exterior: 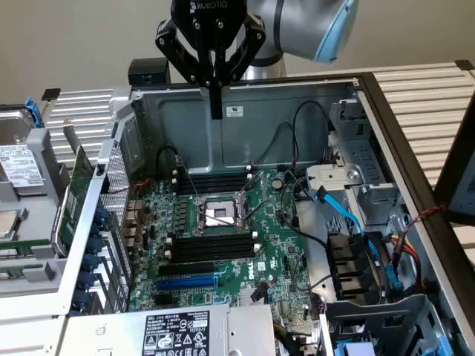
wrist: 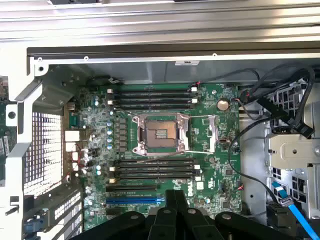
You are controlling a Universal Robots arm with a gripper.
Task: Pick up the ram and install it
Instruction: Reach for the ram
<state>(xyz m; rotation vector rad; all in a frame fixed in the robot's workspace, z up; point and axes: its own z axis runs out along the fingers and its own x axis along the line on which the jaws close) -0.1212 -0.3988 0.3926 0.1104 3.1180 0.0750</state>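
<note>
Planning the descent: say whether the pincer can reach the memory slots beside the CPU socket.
Probably yes: the pincer hangs shut over the open case; the memory slots lie uncovered.

This looks like a robotics lab or a computer-assembly workshop. A grey metal desktop computer case (exterior: 297, 119) lies open on its side on a pale slatted bench (exterior: 430, 96). Its green motherboard (exterior: 274, 230) is bare, with an empty silver processor socket (exterior: 217, 213), rows of long black memory slots (exterior: 211, 248) and blue data cables (exterior: 349, 215) beside it. A silver hard drive with a white label (exterior: 18, 167) lies outside the case at the exterior view's left. Above the case hangs a silver-grey robot arm with a pale blue joint cap (exterior: 312, 30), carrying a black pincer (exterior: 216, 111).
</note>
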